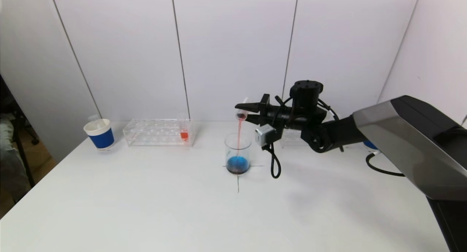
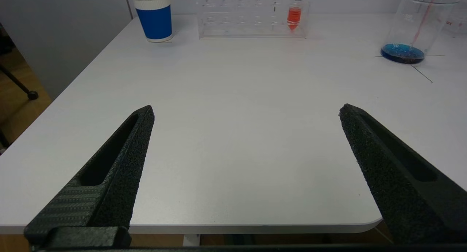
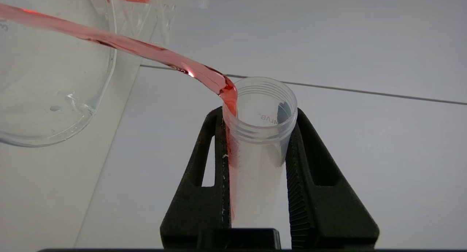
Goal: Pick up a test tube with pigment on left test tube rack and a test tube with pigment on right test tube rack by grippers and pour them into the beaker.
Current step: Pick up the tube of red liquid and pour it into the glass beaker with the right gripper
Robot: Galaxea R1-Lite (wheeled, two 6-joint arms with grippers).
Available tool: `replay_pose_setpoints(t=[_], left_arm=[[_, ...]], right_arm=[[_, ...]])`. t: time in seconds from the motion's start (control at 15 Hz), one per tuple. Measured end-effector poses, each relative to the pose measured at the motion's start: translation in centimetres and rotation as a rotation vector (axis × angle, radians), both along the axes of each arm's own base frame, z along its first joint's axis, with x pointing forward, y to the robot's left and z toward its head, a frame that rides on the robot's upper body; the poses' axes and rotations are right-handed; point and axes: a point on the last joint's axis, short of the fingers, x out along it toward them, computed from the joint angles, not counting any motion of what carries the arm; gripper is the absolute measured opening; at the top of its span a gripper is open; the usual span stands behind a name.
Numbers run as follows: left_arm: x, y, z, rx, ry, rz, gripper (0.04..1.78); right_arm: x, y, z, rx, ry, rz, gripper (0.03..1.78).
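Observation:
My right gripper [image 1: 243,111] [image 3: 259,113] is shut on a clear test tube [image 1: 242,109] [image 3: 255,153], tipped over above the glass beaker [image 1: 238,153] [image 3: 54,80]. A thin stream of red pigment [image 1: 239,133] [image 3: 146,49] runs from the tube's mouth into the beaker, which holds dark blue liquid at its bottom. The left test tube rack [image 1: 157,132] [image 2: 237,22] holds one tube of red pigment [image 1: 184,134] [image 2: 294,16]. The right rack [image 1: 291,138] is mostly hidden behind the right arm. My left gripper [image 2: 246,111] hangs open and empty over the table's near edge.
A blue-and-white paper cup [image 1: 99,134] [image 2: 155,14] stands left of the left rack. A black cable [image 1: 274,164] hangs from the right wrist beside the beaker. A black cross mark [image 1: 238,179] on the table lies under the beaker.

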Motion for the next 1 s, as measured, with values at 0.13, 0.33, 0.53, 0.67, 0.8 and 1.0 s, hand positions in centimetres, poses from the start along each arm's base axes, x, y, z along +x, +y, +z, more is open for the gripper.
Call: replay_pose_setpoints(t=[0.13,0.33,0.53,0.67,0.8,1.0], left_arm=[[0.0,0.0,0.0,0.000,0.000,0.000,1.77],[0.0,0.0,0.0,0.000,0.000,0.000,1.77],[0.0,0.0,0.0,0.000,0.000,0.000,1.77],[0.0,0.0,0.0,0.000,0.000,0.000,1.77],[0.0,0.0,0.0,0.000,0.000,0.000,1.77],[0.0,0.0,0.0,0.000,0.000,0.000,1.77]], right_arm=[[-0.1,0.1,0.1,-0.005,-0.014,0.003,0.49],[-0.3,0.3,0.5,-0.012,-0.034,0.011,0.49],[-0.5,0.3,1.0,-0.016,-0.060,0.015,0.49],[-0.6,0.4,1.1,-0.019,-0.071,0.017,0.49],[-0.6,0.5,1.2,-0.025,-0.091,0.019,0.49],[-0.6,0.4,1.3,-0.032,-0.111,0.019,0.49]])
